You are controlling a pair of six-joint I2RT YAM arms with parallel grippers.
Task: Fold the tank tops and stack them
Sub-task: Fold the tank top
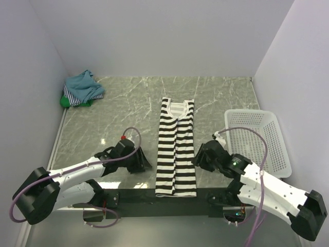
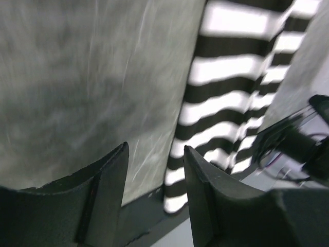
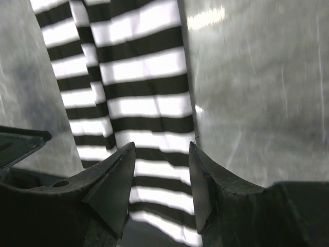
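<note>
Across the middle of the grey marbled bench (image 1: 113, 123), 1 black-and-white striped tank top (image 1: 176, 154) lies flat. It is folded lengthwise into a narrow strip, with the neckline at the far end and the hem at the near edge by the arm bases. 2 hands flank it.

The left hand (image 1: 140, 160) sits just beside the strip's left edge, toward the hem. In the left wrist view its 2 fingers (image 2: 105, 195) stand partly apart with nothing between them, bare bench and the strip's edge showing beyond.

The right hand (image 1: 201, 156) sits just beside the right edge, about level with the other. Its 2 fingers are also partly spread and empty, with striped cloth seen past them.

At the far left corner, 1 pile (image 1: 81, 90) holds 3 more tops:
- 1 teal-blue top (image 1: 85, 81) uppermost
- 1 thin-striped top (image 1: 77, 98) under it
- 1 green top (image 1: 65, 102) lowest

1 white lattice basket (image 1: 259, 141) stands at the right, near the right arm.
</note>
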